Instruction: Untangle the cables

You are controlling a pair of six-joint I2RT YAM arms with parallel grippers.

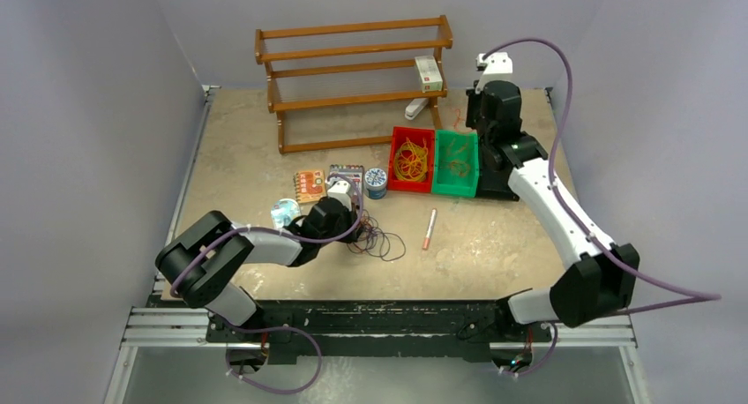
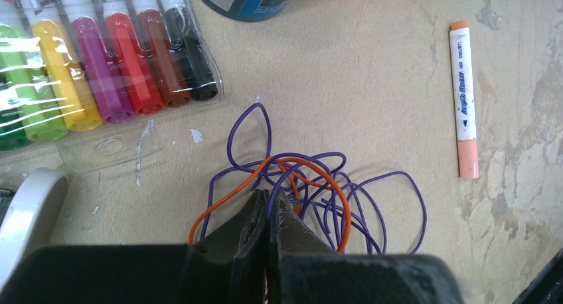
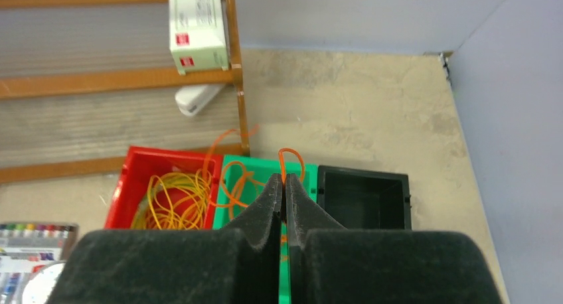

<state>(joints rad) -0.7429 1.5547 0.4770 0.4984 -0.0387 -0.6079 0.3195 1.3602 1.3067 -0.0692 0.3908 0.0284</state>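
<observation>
The worktop (image 2: 372, 72) is matt, rough, stone-like board, mottled beige with scuffs and white flecks. The cables (image 2: 317, 184) have a smooth, faintly shiny plastic coat. Beside them the marker (image 2: 465, 98) is smooth plastic, and the pen pack (image 2: 106, 65) sits in a glossy, clear plastic sleeve that catches glare. The pads of the left tool (image 2: 271, 198) and the right tool (image 3: 284, 184) are matt black, perhaps foam. The rack (image 3: 99, 81) is varnished wood. The 3 bins, red (image 3: 133, 178), green (image 3: 232, 168) and black (image 3: 362, 178), are smooth plastic. The box (image 3: 196, 25) is printed card.
</observation>
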